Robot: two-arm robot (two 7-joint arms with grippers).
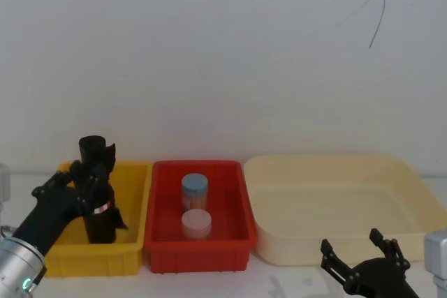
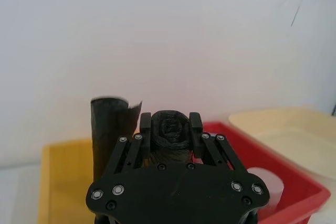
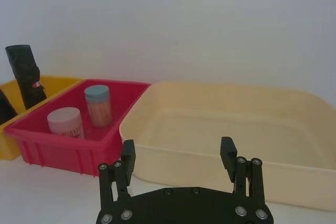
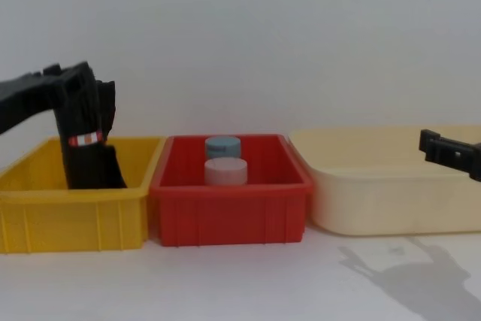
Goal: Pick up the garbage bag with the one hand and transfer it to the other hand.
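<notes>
Two hands noted: left hand [image 1: 85, 178] is clamped on the upper part of the garbage bag [image 4: 81, 162], which stands upright in the yellow bin [image 4: 71, 219], placed to lift it clear. Right hand [image 3: 178, 148] hangs low near the cream tray [image 1: 419, 172], fingers spread, apparently to receive it.

Our count
We counted three bins (yellow bin [image 4: 75, 219], red bin [image 4: 225, 219], cream bin [image 4: 383, 204]), two jars (blue-lidded jar [image 1: 195, 190], pink-lidded jar [image 1: 196, 224]), two rolls (garbage bag [image 1: 101, 221], ragged roll [image 2: 107, 129]).
</notes>
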